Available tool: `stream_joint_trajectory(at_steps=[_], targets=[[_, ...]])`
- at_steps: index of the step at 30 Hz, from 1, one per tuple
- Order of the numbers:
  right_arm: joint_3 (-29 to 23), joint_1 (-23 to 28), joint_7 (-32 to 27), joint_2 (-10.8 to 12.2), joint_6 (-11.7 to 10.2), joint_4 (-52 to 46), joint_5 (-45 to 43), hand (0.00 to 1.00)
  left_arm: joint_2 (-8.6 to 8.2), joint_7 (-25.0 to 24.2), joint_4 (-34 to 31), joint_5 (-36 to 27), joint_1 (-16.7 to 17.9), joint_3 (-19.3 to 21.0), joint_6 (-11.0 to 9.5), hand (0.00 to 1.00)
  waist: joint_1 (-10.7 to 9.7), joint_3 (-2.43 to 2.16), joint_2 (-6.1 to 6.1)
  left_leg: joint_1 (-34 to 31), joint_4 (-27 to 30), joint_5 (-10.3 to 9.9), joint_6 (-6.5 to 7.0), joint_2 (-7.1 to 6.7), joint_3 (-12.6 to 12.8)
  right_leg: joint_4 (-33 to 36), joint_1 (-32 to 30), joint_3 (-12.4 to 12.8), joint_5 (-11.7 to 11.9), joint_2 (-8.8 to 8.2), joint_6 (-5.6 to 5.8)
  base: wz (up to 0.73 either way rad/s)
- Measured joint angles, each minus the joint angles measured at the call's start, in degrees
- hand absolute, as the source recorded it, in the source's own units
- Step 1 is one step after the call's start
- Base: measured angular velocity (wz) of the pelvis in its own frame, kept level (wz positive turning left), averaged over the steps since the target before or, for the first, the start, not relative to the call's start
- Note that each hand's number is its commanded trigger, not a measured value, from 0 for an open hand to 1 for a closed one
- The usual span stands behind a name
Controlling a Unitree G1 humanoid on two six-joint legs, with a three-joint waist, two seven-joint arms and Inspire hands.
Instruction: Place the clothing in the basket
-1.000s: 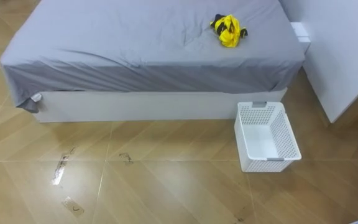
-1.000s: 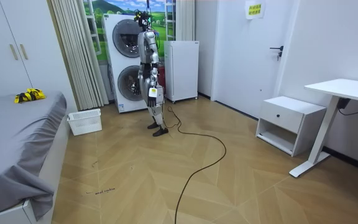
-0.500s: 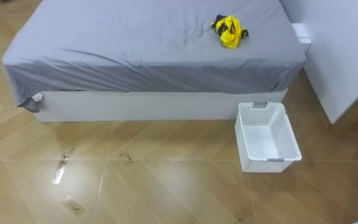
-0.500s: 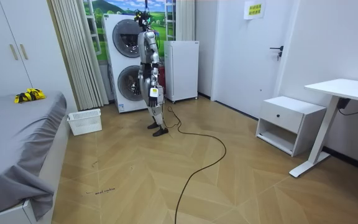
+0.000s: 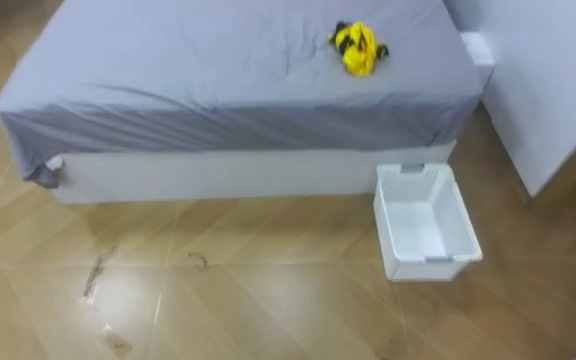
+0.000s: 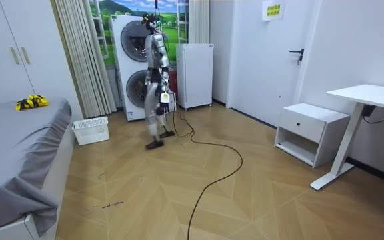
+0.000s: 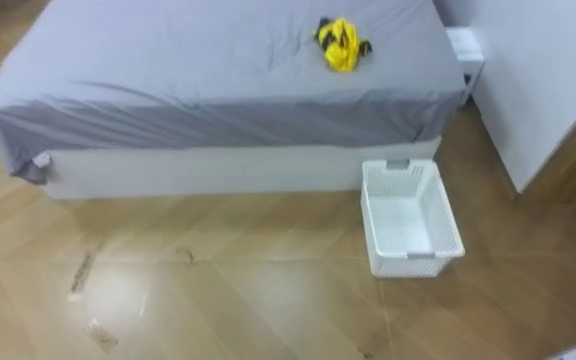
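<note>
We see a wide bed (image 5: 238,70) under a grey sheet, with a wooden floor (image 5: 268,290) before it. In the room view the robot stands in front of two stacked washing machines (image 6: 135,67), legs apart in a stride, well apart from the bed. A white basket (image 5: 426,222) stands empty on the floor, just beside the bed's side near one corner. The yellow clothes (image 5: 356,47) lie bunched on the sheet near that same corner. The left hand (image 6: 166,99) hangs by the hip; whether its fingers are apart or together we cannot tell.
</note>
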Motion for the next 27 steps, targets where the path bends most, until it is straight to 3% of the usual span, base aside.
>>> stream_joint_trajectory(at_steps=[2,3,4,5,6,7,8,9,10,11,12,13,14,15,16,17,18,19,20,21,23,24,25,26,27], targets=[[0.6,0.2,-0.3,-0.3,0.7,-0.1,-0.9,0.00,-0.38,0.3,0.5,-0.1,2.3,0.3,0.0,0.00,1.0,0.00,-0.32,-2.3,-6.9,7.8,-0.07,0.34,0.0,-0.1,2.1,1.7,-2.7,-1.86,1.15,-0.43],[0.6,0.2,-0.5,-0.3,0.8,-0.1,-1.2,0.00,-0.51,0.3,0.9,-0.1,2.4,0.5,0.0,0.00,1.3,0.04,-0.55,-2.4,-6.9,9.8,0.12,0.23,0.3,-0.3,2.7,2.1,-3.4,-2.48,1.63,-0.29],[0.5,0.3,-0.9,-0.3,1.1,-0.1,-1.3,0.00,-0.69,0.3,1.3,-0.2,2.5,0.4,0.0,0.00,1.2,-0.18,-1.18,-2.6,-5.8,12.9,2.22,-1.20,1.4,-0.7,3.8,2.5,-4.5,-4.16,3.17,-0.08],[0.4,0.2,-1.4,-0.3,1.1,-0.1,-1.2,0.00,-0.80,0.0,1.3,-0.2,1.9,0.4,0.0,0.00,1.0,-0.64,-1.82,-3.4,-2.1,11.8,3.98,-2.52,2.6,-1.7,4.8,2.4,-5.3,-5.90,4.32,-0.06],[0.4,0.3,-1.5,-0.3,1.1,0.0,-1.2,0.00,-0.82,-0.1,1.3,-0.2,1.7,0.4,-0.1,0.00,1.3,-0.45,-2.26,-3.8,0.2,10.6,4.40,-2.81,3.5,-2.0,5.2,2.4,-5.3,-6.55,4.54,-0.13],[0.4,-0.2,-1.9,-0.2,0.7,-0.2,-1.3,0.00,-0.78,-0.3,1.3,-0.2,1.0,0.4,-0.4,0.00,1.4,-0.33,-2.29,-4.5,4.2,7.2,4.78,-3.00,4.2,-1.3,5.8,2.4,-4.7,-7.40,5.61,-0.21],[0.5,-0.1,-2.3,-0.1,0.0,-1.2,-1.3,0.00,-0.34,-0.3,1.4,-0.5,-0.2,0.4,-0.7,0.00,1.3,0.08,-2.02,-4.9,8.6,4.4,5.42,-2.98,4.5,0.9,6.5,2.4,-4.0,-8.03,6.72,-0.19],[0.5,-0.1,-2.5,0.0,-0.3,-1.6,-1.3,0.00,-0.03,-0.3,1.5,-1.1,-0.8,0.4,-1.0,0.00,1.3,0.23,-1.99,-4.7,10.5,3.2,5.92,-2.86,5.0,3.1,6.4,2.6,-3.7,-8.54,6.95,-0.15],[0.5,-0.2,-2.6,0.0,-0.6,-2.3,-1.3,0.00,0.74,-0.3,1.7,-2.4,-1.7,0.4,-1.8,0.00,1.4,0.25,-2.04,-3.0,11.3,0.8,6.38,-2.92,6.3,9.7,4.8,2.4,-2.5,-8.74,8.45,-0.10],[0.5,0.0,-2.7,-0.3,-0.8,-3.0,-1.2,0.00,1.26,-0.1,1.6,-3.9,-2.5,0.4,-2.6,0.00,1.2,0.13,-2.06,-0.1,9.7,-2.2,6.30,-3.40,6.7,18.3,2.0,1.0,0.5,-9.44,8.68,0.00],[0.5,0.3,-3.0,-0.3,-0.8,-3.8,-1.3,0.00,1.51,0.0,1.3,-4.3,-3.3,0.4,-2.8,0.00,1.1,-0.22,-1.30,1.2,9.1,-3.3,6.50,-3.65,6.8,22.5,0.6,0.4,2.9,-9.73,8.59,0.16],[-0.1,0.6,-3.3,-0.3,-0.8,-4.8,-1.2,0.00,1.92,0.7,0.4,-4.7,-4.6,0.6,-3.2,0.00,1.3,-0.11,-1.71,4.1,7.0,-4.1,7.07,-4.61,6.8,30.1,-2.6,-0.3,9.9,-10.80,8.13,0.03],[-0.3,0.2,-3.3,-0.2,-0.8,-5.3,-1.2,0.00,2.12,1.4,-0.7,-4.6,-5.3,0.6,-3.7,0.00,2.0,-0.29,-1.50,7.7,3.6,-4.3,7.30,-5.08,6.6,35.8,-6.4,-0.4,12.7,-10.94,6.74,-0.12],[-0.3,0.0,-3.3,-0.2,-0.8,-6.0,-1.1,0.00,2.14,1.8,-0.9,-4.6,-5.9,0.6,-4.0,0.00,2.6,-0.27,-1.32,9.4,1.9,-4.3,7.29,-5.06,6.5,38.4,-8.9,-0.5,10.7,-10.17,5.82,-0.28],[-0.2,-0.3,-3.2,-0.2,-0.8,-7.8,-1.1,0.00,2.07,2.3,-0.9,-4.1,-6.9,0.6,-4.3,0.00,3.0,-0.20,-0.90,12.6,-1.1,-4.2,7.17,-4.79,5.4,41.5,-14.3,-1.8,5.7,-7.82,3.60,-0.12],[0.2,-0.5,-3.5,0.0,-0.7,-10.5,-1.1,0.00,2.14,2.4,-1.0,-3.9,-7.6,0.3,-4.4,0.00,2.9,-0.13,-0.40,15.6,-3.3,-4.4,6.99,-4.20,4.1,40.6,-19.4,-3.7,2.3,-5.13,2.29,0.00],[0.2,-0.6,-3.7,0.2,-0.8,-11.9,-1.0,0.00,2.19,2.4,-1.1,-4.0,-7.9,0.0,-4.4,0.00,2.7,-0.12,-0.13,16.9,-4.4,-4.5,6.87,-4.15,3.1,38.8,-21.9,-4.5,1.4,-3.91,2.11,0.24],[0.5,-1.3,-4.2,0.5,-1.0,-13.9,-0.8,0.00,2.14,2.4,-1.7,-4.1,-8.2,-1.3,-4.4,0.00,1.6,0.23,0.22,19.3,-6.0,-4.9,6.58,-4.04,0.8,32.0,-25.5,-6.2,1.1,-2.14,2.13,0.56],[0.9,-1.4,-4.7,0.6,-1.3,-15.2,-0.8,0.00,1.87,2.8,-2.3,-4.5,-8.3,-3.6,-4.4,0.00,0.4,0.24,0.18,22.1,-7.9,-5.3,6.18,-3.42,-0.9,22.0,-26.9,-6.8,2.2,-0.83,2.27,0.75],[1.0,-1.4,-4.8,0.7,-1.3,-15.8,-0.8,0.00,1.68,2.9,-2.5,-4.6,-8.1,-4.7,-4.4,0.00,-0.1,0.26,0.17,23.8,-9.0,-5.6,5.82,-3.09,-1.4,16.5,-27.0,-7.3,3.7,-0.71,2.29,0.91],[0.9,-1.4,-5.2,0.9,-1.9,-17.7,-1.3,0.00,0.62,2.9,-3.1,-3.9,-6.9,-6.1,-4.3,0.00,-0.5,0.03,0.46,30.5,-12.8,-7.3,4.11,-0.77,-3.1,5.0,-26.5,-9.7,15.0,-0.91,1.66,0.73],[0.9,-1.4,-5.4,1.0,-1.9,-19.1,-1.4,0.00,0.68,2.9,-3.6,-3.9,-6.3,-6.2,-4.4,0.00,-0.1,-0.19,0.40,31.6,-13.4,-7.9,3.53,-0.22,-3.4,4.4,-26.5,-9.9,17.2,-0.56,0.94,0.29],[0.8,-1.6,-5.8,1.1,-2.2,-22.6,-1.3,0.00,1.00,3.1,-4.1,-4.0,-5.3,-6.2,-4.4,0.00,0.4,-0.89,0.28,32.2,-12.8,-9.2,1.95,1.08,-3.5,5.6,-26.2,-10.3,18.1,0.89,-1.38,0.00],[0.6,-2.0,-6.7,1.2,-3.2,-26.4,-1.5,0.00,1.02,3.1,-3.2,-4.5,-4.4,-6.2,-4.3,0.00,1.2,-0.77,1.44,32.5,-11.1,-9.9,0.37,2.93,-3.6,7.2,-25.1,-12.2,17.3,2.16,-2.79,0.00],[0.4,-2.0,-7.2,1.2,-3.5,-28.4,-1.6,0.00,1.02,3.1,-2.7,-4.5,-4.2,-5.9,-4.3,0.00,1.3,-0.62,1.95,32.9,-10.4,-9.9,-0.18,3.77,-3.6,8.0,-24.5,-12.7,16.3,2.68,-3.22,0.06]])
